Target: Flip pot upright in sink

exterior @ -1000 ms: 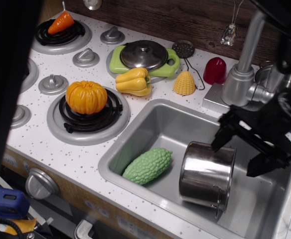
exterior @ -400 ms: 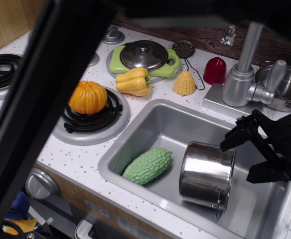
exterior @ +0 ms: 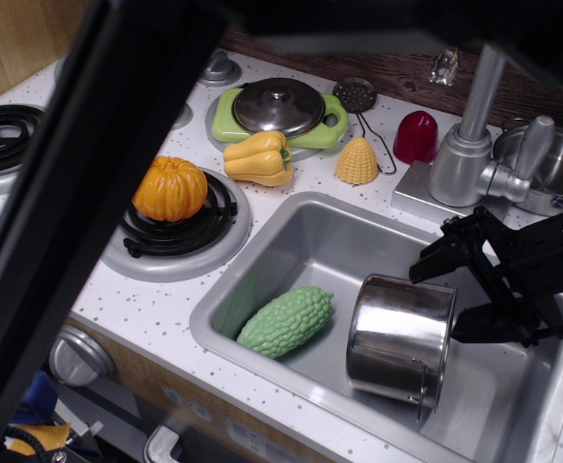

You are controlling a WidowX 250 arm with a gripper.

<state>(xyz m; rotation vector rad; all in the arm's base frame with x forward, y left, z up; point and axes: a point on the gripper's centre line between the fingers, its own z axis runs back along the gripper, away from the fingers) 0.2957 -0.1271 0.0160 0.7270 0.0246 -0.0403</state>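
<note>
The shiny steel pot (exterior: 397, 338) lies on its side in the silver-grey sink (exterior: 291, 231), its bottom toward the left and its rim toward the right. My black gripper (exterior: 445, 299) hangs open just right of the pot's rim, one finger above the rim and one lower to the right. It holds nothing. A green gourd (exterior: 285, 320) lies in the sink left of the pot.
The faucet (exterior: 476, 135) and a steel bowl (exterior: 551, 169) stand behind the sink. A red cup (exterior: 415, 136), corn (exterior: 357, 160), yellow pepper (exterior: 259, 158), green pan with lid (exterior: 280, 111) and orange pumpkin (exterior: 170, 189) sit on the counter. A dark bar blocks the upper left.
The gripper has shifted left toward the pot's rim since the last frame. The pot and gourd have not moved. The camera view has not shifted since the first frame.
</note>
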